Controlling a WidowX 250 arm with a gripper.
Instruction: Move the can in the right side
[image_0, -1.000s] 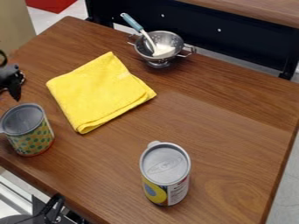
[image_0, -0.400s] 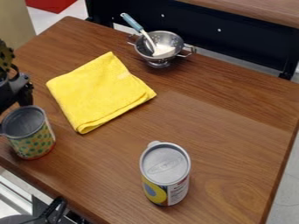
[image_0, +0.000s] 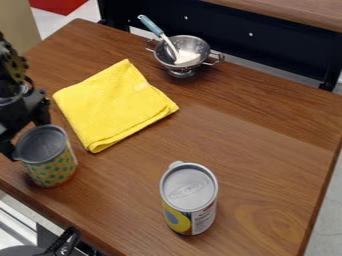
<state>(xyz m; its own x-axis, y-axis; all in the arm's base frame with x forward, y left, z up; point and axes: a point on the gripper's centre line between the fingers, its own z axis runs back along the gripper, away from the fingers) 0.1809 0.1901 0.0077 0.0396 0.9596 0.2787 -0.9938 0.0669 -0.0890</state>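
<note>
- The pincer (image_0: 25, 136) is being seen at the view's left edge, beside the upper rim of the dotted can (image_0: 52, 169); the arm above it is being cut off by that edge.
- The pincer is being held spread, its fingers standing apart at the can's left and far sides. Whether the can is being gripped cannot be told, as the contact at the rim is being lost in dark shapes.
- The dotted can is being supported upright by the bench (image_0: 260, 135), near its lower left edge and below the cloth (image_0: 110, 107). Its grey top is being shown, but what is being contained inside cannot be made out.
- The other can (image_0: 189, 200) is being kept upright well apart from the pincer, right of the dotted can and toward the view's bottom. Its back is being hidden by its own body.
- The cloth, yellow and folded, is being laid flat between the dotted can and the colander (image_0: 180, 44).
- The colander is being placed near the far edge of the bench. A utensil (image_0: 152, 26) is being leaned in it, blue handle up; the outline of its pale lower end is being blurred into the bowl.
- At the lower left corner, a black object (image_0: 65, 243) is being cut off by the view's bottom; what it is cannot be told.
</note>
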